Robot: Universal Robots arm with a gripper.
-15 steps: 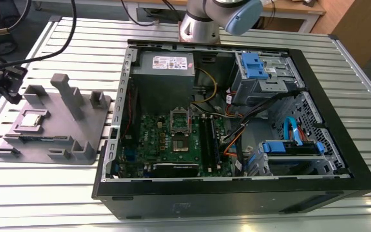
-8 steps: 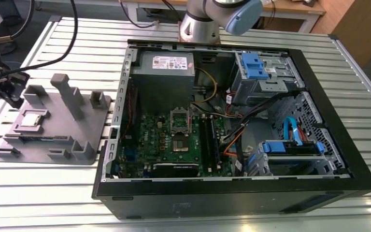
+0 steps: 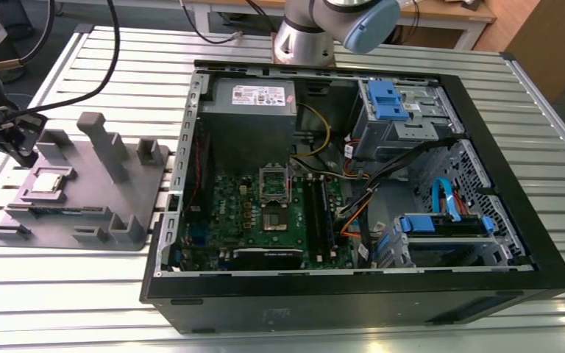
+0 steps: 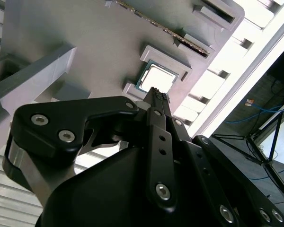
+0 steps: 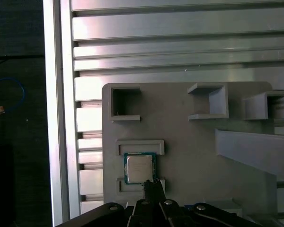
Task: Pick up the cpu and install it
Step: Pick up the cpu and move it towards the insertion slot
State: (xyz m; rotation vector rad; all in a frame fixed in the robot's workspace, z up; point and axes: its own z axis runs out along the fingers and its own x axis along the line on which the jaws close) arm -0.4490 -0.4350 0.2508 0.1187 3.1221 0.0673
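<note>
- As I judge it, the step in hand is the approach to the pick. The cpu lies flat, silvery top up, between two low brackets on the grey tray, and it has not been lifted.
- The tray stands on the slatted tabletop, to the exterior view's left of the open case. It is well apart from the socket on the green board inside the case.
- The gripper hangs over the tray, and in both wrist views its tip points at the cpu's near edge. It does not touch the chip. In the exterior view it looks to sit above the tray, near the upright posts.
- The fingers are drawn together with no gap showing between them, and they hold nothing.
- By my reckoning, a grasp here calls for the fingers to spread wider than the chip and centre over it. They would then have to come down without knocking the brackets. The chip is thin, so they must catch its edges squarely and keep it level.
- The socket shows as a dark frame mid-board; I cannot tell whether its cover is open.
</note>
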